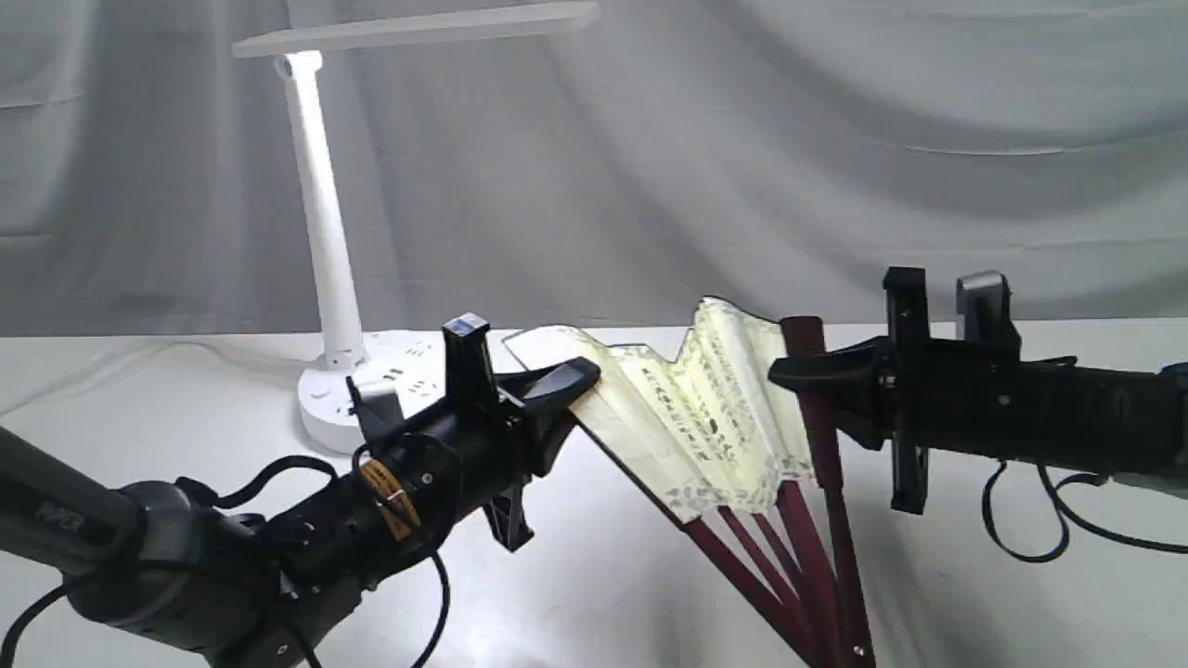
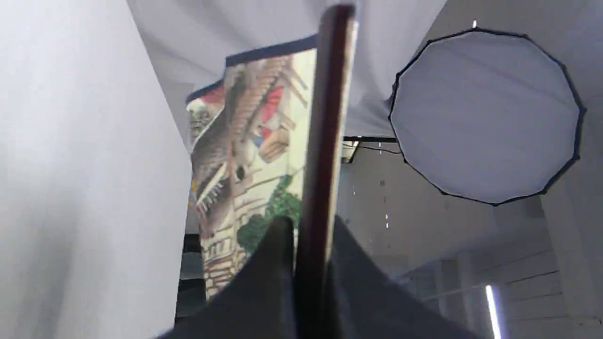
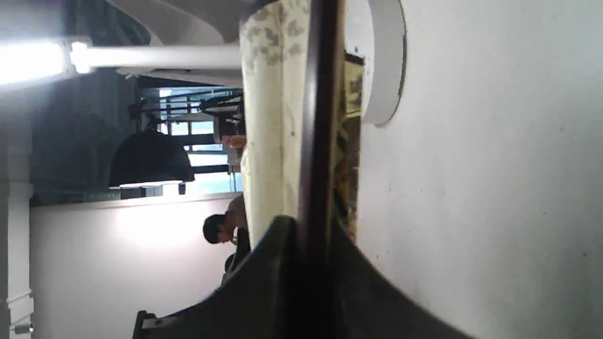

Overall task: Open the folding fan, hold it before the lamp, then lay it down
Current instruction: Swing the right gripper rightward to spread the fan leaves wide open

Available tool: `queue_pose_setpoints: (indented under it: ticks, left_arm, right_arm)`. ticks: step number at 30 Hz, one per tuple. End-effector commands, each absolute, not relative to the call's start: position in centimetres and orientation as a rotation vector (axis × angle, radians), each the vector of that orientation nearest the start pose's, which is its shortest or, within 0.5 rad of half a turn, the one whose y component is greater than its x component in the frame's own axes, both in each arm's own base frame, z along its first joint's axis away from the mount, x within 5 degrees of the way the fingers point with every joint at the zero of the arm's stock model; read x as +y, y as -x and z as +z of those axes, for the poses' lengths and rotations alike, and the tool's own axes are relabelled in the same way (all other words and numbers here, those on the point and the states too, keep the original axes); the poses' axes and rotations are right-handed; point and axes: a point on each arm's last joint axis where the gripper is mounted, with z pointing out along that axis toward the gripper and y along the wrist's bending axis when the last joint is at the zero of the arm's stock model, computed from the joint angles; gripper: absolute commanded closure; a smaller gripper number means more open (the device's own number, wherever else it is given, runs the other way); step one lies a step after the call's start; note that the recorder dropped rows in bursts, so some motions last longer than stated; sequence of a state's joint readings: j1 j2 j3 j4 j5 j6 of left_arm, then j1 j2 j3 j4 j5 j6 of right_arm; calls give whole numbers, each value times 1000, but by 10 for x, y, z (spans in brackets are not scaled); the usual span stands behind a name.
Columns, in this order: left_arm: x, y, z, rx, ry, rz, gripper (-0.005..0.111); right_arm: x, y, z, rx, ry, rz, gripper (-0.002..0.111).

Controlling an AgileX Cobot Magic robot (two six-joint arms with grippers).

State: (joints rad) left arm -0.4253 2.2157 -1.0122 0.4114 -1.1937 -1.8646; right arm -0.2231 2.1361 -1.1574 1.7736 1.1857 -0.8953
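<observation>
The folding fan (image 1: 715, 417) stands partly spread in mid-air over the table, its cream calligraphy leaf facing the exterior camera and its maroon ribs converging at the lower right. My left gripper (image 1: 580, 380) is shut on the fan's left guard (image 2: 325, 141); the painted back of the leaf (image 2: 249, 155) shows beside it. My right gripper (image 1: 789, 376) is shut on the right guard (image 3: 318, 117). The white lamp (image 1: 320, 213) stands behind at the left, its light bar lit (image 3: 28, 61) and its round base (image 1: 371, 385) behind the left arm.
A white cloth covers the table (image 1: 603, 575) and hangs as a backdrop (image 1: 835, 139). Black cables (image 1: 1021, 520) dangle from both arms. A round studio softbox (image 2: 485, 117) hangs overhead.
</observation>
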Motion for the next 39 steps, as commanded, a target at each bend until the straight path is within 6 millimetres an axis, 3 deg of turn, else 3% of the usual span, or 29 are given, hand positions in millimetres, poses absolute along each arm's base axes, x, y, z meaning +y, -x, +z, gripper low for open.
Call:
queue_pose_setpoints:
  ticks: [1,15,22,28,39]
  left_arm:
    - [-192,-373,124,1576,898,-1883,107]
    - [-198,-372,125,1483,930,-1789,107]
    - [-208,-367,125,1412,949,-1667,107]
    - [-216,-360,124,1343,1015,-1561,107]
    - [-224,-343,118,1191,1248,-1424,107]
  right_arm:
    - [-24,-398,143,2038,-643,1685,108]
    - [-110,-383,144,1884,-821,1577,108]
    - [-141,-369,141,1877,-864,1517,108]
    - [-153,-364,141,1856,-890,1497,108]
    - [-155,-364,142,1844,-904,1499,108]
